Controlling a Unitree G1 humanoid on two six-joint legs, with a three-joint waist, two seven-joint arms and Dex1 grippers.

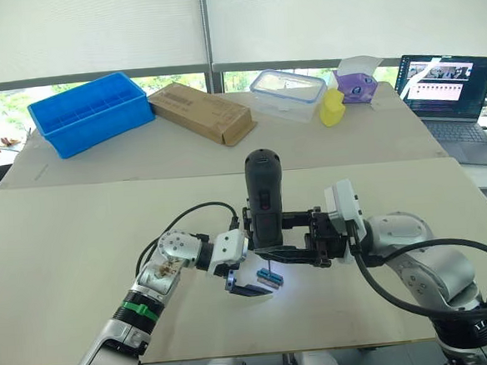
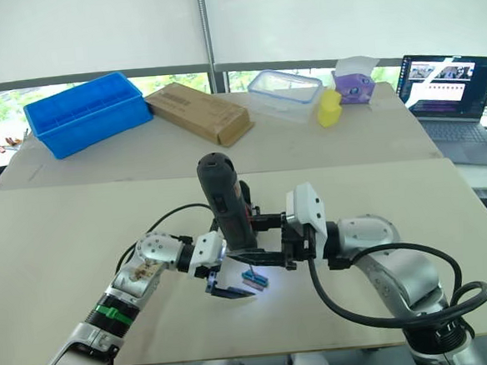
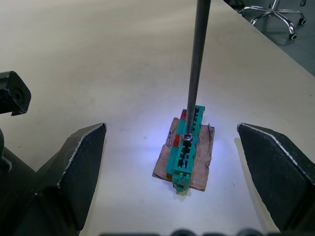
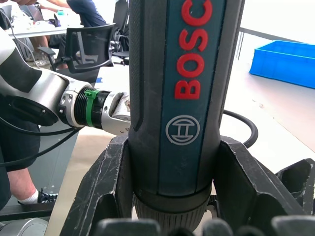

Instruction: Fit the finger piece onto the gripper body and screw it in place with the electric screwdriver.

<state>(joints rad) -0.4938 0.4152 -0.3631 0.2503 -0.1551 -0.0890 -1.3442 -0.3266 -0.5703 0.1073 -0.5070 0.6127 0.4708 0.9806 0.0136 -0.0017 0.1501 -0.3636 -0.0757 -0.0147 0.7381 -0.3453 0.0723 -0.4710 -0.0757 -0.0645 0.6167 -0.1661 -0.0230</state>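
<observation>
My right gripper [image 1: 264,241] is shut on the electric screwdriver [image 1: 264,196], a dark barrel with red lettering [image 4: 183,93], held upright over the near middle of the table. Its thin metal bit [image 3: 196,69] comes straight down onto a small green-and-brown block [image 3: 186,149] lying on the table, lit by the tip light. My left gripper [image 1: 252,285] stands open with one black finger [image 3: 81,157] on each side of that block and touches neither the block nor the bit. The finger piece and the gripper body are in view.
Along the far side of the table stand a blue bin [image 1: 91,111], a cardboard box [image 1: 201,112], a clear lidded container [image 1: 287,93], a yellow object [image 1: 332,108] and a purple one [image 1: 356,84]. A laptop [image 1: 450,93] sits far right. Office chairs and a seated person [image 4: 83,12] are beyond.
</observation>
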